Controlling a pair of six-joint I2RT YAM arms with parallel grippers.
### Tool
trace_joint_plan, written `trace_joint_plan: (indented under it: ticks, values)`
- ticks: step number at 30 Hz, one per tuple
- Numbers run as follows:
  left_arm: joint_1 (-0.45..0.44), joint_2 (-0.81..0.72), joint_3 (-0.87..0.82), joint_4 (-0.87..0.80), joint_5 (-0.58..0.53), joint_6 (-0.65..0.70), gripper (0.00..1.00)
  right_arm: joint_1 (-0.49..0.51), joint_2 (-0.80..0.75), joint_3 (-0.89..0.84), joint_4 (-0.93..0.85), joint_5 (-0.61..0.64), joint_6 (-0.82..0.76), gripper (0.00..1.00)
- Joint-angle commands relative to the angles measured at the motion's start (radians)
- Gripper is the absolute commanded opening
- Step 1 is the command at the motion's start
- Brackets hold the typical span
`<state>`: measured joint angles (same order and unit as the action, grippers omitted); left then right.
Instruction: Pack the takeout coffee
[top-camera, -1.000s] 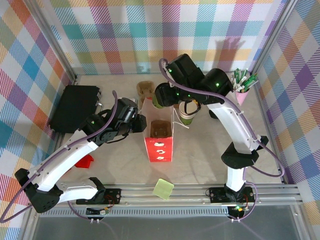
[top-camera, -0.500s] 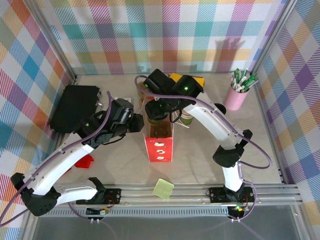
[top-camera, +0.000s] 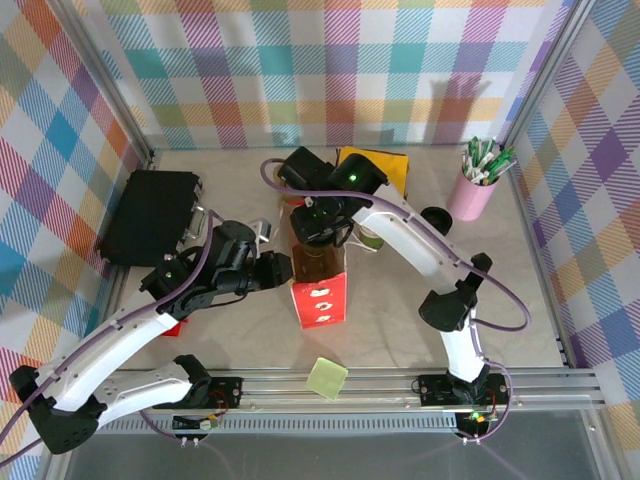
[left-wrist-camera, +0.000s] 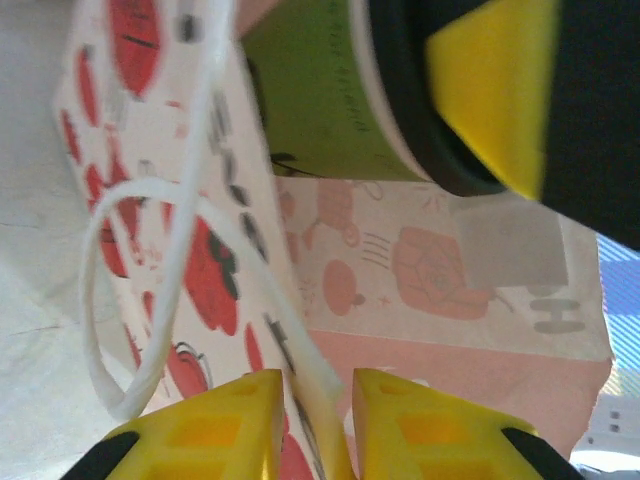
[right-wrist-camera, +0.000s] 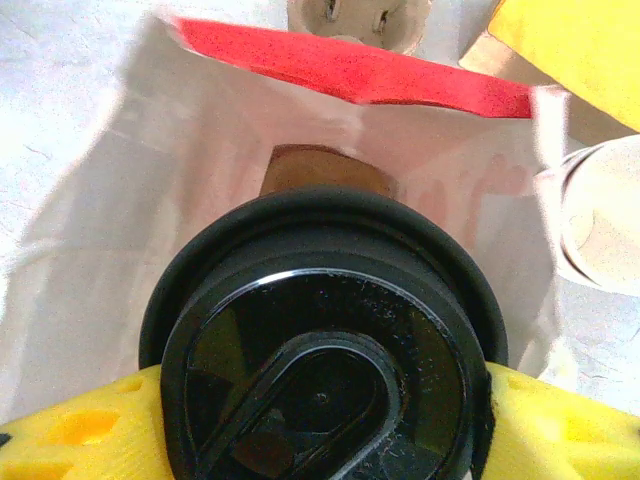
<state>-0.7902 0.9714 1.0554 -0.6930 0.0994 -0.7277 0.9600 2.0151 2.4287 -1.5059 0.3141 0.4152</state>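
Note:
The takeout coffee (left-wrist-camera: 318, 95), a green-sided paper cup with a black lid (right-wrist-camera: 325, 350), hangs upright over the open mouth of the red paper bag (top-camera: 321, 298). My right gripper (right-wrist-camera: 322, 425) is shut on it, one yellow finger on each side of the lid. In the top view the right gripper (top-camera: 318, 222) covers the cup above the bag's far end. My left gripper (left-wrist-camera: 318, 420) is part open at the bag's left wall, its fingers astride the top edge beside the white string handle (left-wrist-camera: 140, 300). In the top view the left gripper (top-camera: 279, 270) sits at the bag's left rim.
A brown cardboard insert (right-wrist-camera: 322, 170) lies at the bag's bottom. A second green cup (top-camera: 372, 238) stands just right of the bag. A pink cup of pens (top-camera: 472, 192) is at the far right, a black case (top-camera: 150, 215) at the left, a green pad (top-camera: 327, 378) near the front edge.
My right arm lowered the cup over the bag's opening. My left gripper slid nearer along the bag's left wall.

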Motion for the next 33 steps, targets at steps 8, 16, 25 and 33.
trace_joint_plan:
  ticks: [8,16,25,33]
  values:
    - [-0.045,-0.010,0.046,-0.018,-0.053,-0.020,0.24,-0.011,0.040,-0.011,-0.010,-0.044,0.030,0.54]
    - [-0.029,-0.023,0.213,-0.234,-0.312,0.113,0.34,-0.012,0.049,-0.040,0.012,-0.058,0.026,0.54]
    - [0.047,-0.001,0.214,-0.198,-0.324,0.179,0.39,-0.025,0.062,-0.071,0.012,-0.071,0.053,0.53]
    - [0.068,0.031,0.199,-0.151,-0.344,0.199,0.38,-0.046,0.052,-0.112,0.046,-0.086,0.038,0.51]
